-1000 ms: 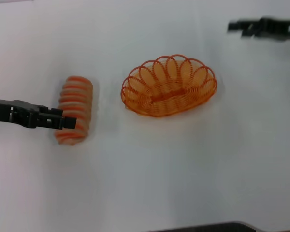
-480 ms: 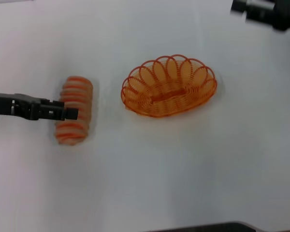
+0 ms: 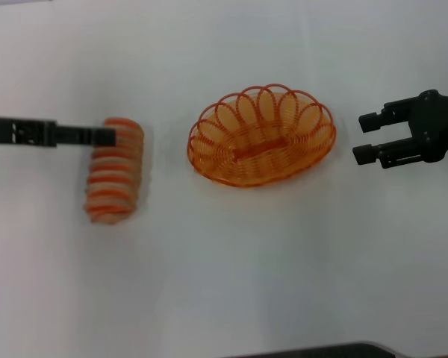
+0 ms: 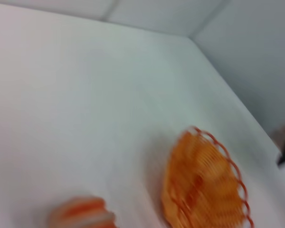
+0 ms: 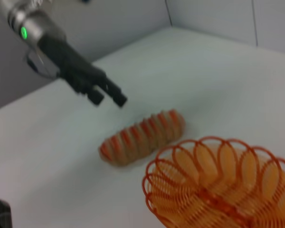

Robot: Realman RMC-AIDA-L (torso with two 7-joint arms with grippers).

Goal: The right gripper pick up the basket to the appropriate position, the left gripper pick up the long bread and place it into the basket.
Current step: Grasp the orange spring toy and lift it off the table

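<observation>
Head view: basket [image 3: 261, 135] sits on the white table [image 3: 231, 268], empty, nothing touching it. Right gripper [image 3: 365, 136] is just off the basket's right end, jaws open, tips pointing at the rim but apart from it. Long bread [image 3: 115, 170] lies well left of the basket, lengthwise away from the robot. Left gripper [image 3: 104, 136] is over the bread's far end; seen edge-on, so open or closed can't be told from here.

Left wrist view: blurred. Basket [image 4: 202, 183] and one end of the bread [image 4: 80, 214] show; own fingers not visible.

Right wrist view: basket rim [image 5: 218, 183] close in front, bread [image 5: 142, 135] behind it on the table, left gripper [image 5: 107, 96] above the bread, not touching it, two fingertips parted, so open.

Risks, as a judgement: the wire rim is thin and looped, so the right jaws could close through a gap or push the light basket sideways instead of gripping. The left gripper sits near the bread's end, not its middle; grabbing there could let the loaf tip or roll out. If both arms head for the basket at once, they could collide.
</observation>
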